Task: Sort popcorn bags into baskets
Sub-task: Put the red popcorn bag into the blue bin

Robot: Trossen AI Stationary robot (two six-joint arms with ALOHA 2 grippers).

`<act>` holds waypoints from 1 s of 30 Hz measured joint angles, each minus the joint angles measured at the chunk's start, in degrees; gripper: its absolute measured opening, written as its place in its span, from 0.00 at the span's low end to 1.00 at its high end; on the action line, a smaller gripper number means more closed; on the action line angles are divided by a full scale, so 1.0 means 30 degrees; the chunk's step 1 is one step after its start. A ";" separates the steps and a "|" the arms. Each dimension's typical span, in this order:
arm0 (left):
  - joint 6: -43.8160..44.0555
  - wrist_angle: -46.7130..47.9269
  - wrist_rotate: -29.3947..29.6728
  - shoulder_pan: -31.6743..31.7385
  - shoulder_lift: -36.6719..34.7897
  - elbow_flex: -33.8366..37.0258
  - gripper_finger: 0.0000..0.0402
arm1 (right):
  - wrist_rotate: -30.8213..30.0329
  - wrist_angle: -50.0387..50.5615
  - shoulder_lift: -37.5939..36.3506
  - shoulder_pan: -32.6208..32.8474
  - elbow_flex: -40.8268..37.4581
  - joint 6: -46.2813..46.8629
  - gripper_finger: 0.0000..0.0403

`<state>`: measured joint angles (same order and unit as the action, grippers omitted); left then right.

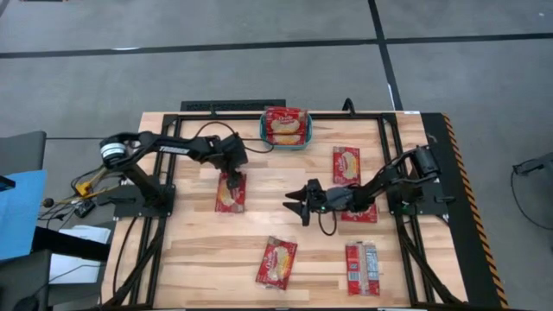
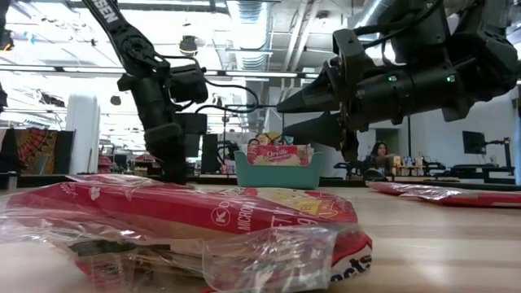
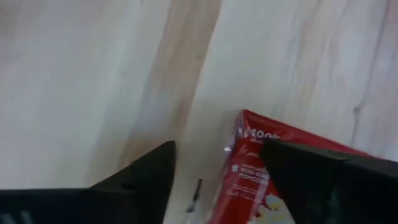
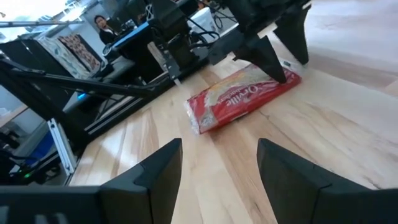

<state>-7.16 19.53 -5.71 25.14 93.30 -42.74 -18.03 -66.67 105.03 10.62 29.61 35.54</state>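
Observation:
Several red popcorn bags lie flat on the wooden table: one (image 1: 231, 193) under my left gripper, one (image 1: 346, 163) right of centre, one (image 1: 361, 214) partly under my right arm, and two near the front edge (image 1: 276, 262) (image 1: 363, 268). The teal basket (image 1: 301, 141) at the far edge holds at least one bag (image 1: 284, 124). My left gripper (image 1: 232, 179) (image 3: 217, 146) is open and points down at the far end of its bag (image 3: 249, 165). One finger is over the bag and the other over bare wood. My right gripper (image 1: 292, 204) (image 2: 282, 120) is open and above the table near its middle. My left gripper comes from above, pointing down, at the far end of the bag (image 4: 283, 81), which lies flat on the table. One finger (image 3: 311, 177) stands over the bag's corner. Whether it touches the bag I cannot tell.
The low view is filled at the front by the near bag (image 2: 187, 220) and its clear wrapper. Black frame rails (image 1: 389, 147) run along the table's sides and far edge. Bare wood (image 1: 285, 173) lies between the two grippers. A person (image 4: 99, 25) sits in the room beyond.

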 joint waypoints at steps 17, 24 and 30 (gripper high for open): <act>0.2503 -0.4177 -0.1392 -0.0018 -0.2249 0.0255 0.00 | -0.1634 -0.0011 0.0000 -0.0172 0.0000 0.1627 0.56; 0.2822 -0.5294 -0.0335 -0.0548 -0.4800 0.0183 0.00 | -0.1904 0.3878 0.0007 -0.1047 0.1332 -0.0484 0.64; 0.2933 -0.6559 -0.0211 -0.1187 -0.5218 0.0175 0.00 | -0.0875 0.5968 0.1232 -0.2137 0.3773 -0.0369 0.71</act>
<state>1.64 -0.15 -6.34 21.58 77.65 -42.22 -20.66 -48.77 108.73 4.20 40.92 34.44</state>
